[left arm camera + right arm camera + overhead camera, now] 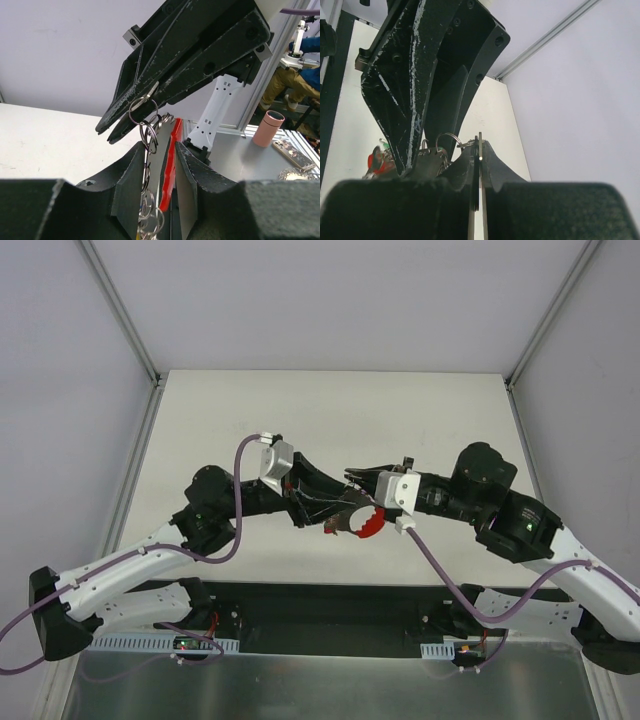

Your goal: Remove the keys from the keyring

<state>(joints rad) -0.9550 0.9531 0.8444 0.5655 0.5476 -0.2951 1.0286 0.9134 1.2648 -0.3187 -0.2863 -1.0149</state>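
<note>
Beyond the right gripper (106,134) holding keys (169,170) stands a pink cup (272,128).

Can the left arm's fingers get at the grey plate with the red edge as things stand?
Probably yes. The grey plate with the red edge hangs between the left fingers, which stand apart, with nothing blocking it. The right fingers, shut on a thin, flat metal key, hold it from the side.

robot lab test cell
plain white panel walls (320,300) on silvery aluminium frame rails (120,310) box in a pale tabletop (330,410); beyond, a grey metal bench (245,165) holds a pink cylindrical tumbler (272,129).
</note>
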